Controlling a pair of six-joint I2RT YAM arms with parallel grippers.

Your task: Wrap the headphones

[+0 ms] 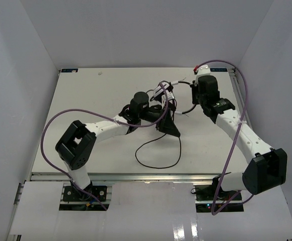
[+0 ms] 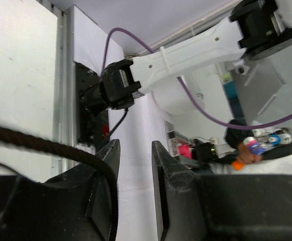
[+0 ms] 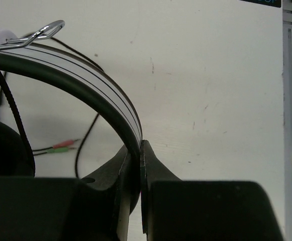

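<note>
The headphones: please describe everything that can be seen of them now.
The headphones have a curved headband, white with thin dark lines and a black underside, glossy like plastic. The right gripper pinches it between its jaws, above the table. A dark earcup shows at left. The thin black cable loops loosely on the table, ending in pink and green plugs.

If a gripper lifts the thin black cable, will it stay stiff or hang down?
Probably floppy: the cable lies in a loose curl on the table. Likely light, being so thin. Its slack part may trail and snag.
</note>
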